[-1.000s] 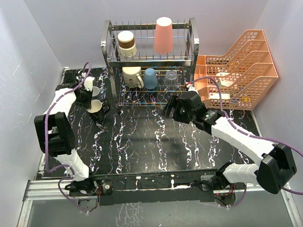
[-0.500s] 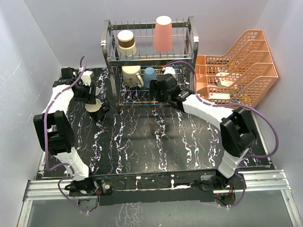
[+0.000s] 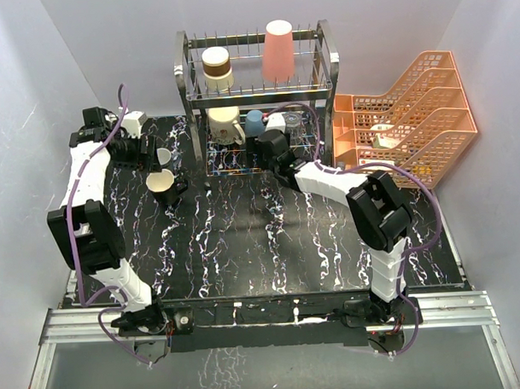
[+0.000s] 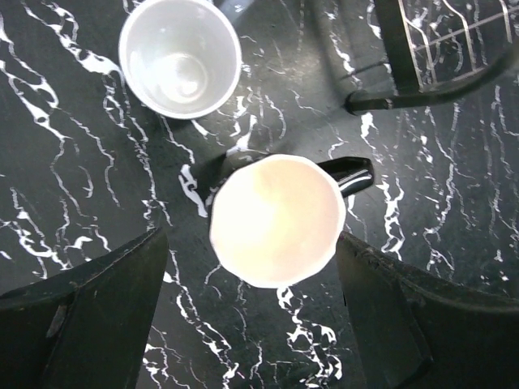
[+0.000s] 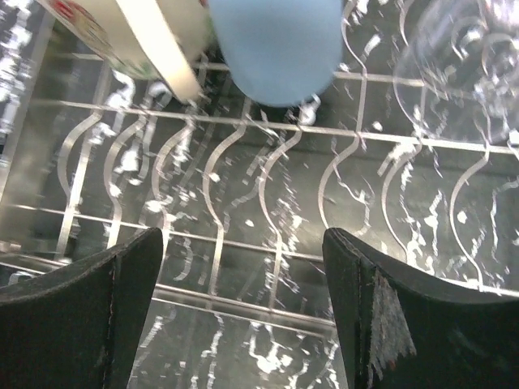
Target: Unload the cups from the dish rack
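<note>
Right claw spread wide, empty, reaching into lower tier of dish rack at far edge of bench, just short of blue cup; cream mug to one side, clear glass to other. Brown-and-cream cup and pink tumbler on upper tier. Left claw open too, over black mug beside small white cup, near far left corner. Orange mesh trays at far right corner.
</note>
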Robot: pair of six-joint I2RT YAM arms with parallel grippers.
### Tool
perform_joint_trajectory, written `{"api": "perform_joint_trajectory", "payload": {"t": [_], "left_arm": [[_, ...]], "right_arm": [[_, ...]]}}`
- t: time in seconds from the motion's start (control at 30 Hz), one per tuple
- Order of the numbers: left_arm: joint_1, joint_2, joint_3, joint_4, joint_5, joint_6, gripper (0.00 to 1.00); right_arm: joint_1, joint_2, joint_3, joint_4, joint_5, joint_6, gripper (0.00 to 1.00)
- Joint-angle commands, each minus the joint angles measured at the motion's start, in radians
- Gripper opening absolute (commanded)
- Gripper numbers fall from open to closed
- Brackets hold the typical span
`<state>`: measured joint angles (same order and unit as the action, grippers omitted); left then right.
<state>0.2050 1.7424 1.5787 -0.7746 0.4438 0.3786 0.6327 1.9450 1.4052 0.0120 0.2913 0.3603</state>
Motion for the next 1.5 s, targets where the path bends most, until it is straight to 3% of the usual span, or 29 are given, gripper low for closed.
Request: {"api": "perform_joint_trajectory", "payload": {"t": [0.0,0.27,0.57,0.87,1.47], "left_arm": [[0.001,-0.057,0.025,-0.066,0.097,0.004,0.82],[0.001,-0.060,0.050,-0.076,0.132,0.000,0.83],[0.001,-0.112,0.013,-0.039,0.158,-0.002,0.95],[0.001,-0.132,0.015,-0.039,0.200,0.013,0.97],[0.001,-0.149,0.010,-0.129,0.287,0.113,0.97]], "right_arm": [[0.005,-0.062,-0.128,0.157,0.116,-0.008,0.82],[-0.019,-0.100,-0.204,0.218,0.264,-0.037,0.85],[-0.104,0.056,0.005,0.184,0.340,-0.077,0.97],[-0.174,0.222,0.221,0.127,0.337,-0.118,0.98],[-0.201,0.381,0.414,0.176,0.267,-0.152,0.97]]}}
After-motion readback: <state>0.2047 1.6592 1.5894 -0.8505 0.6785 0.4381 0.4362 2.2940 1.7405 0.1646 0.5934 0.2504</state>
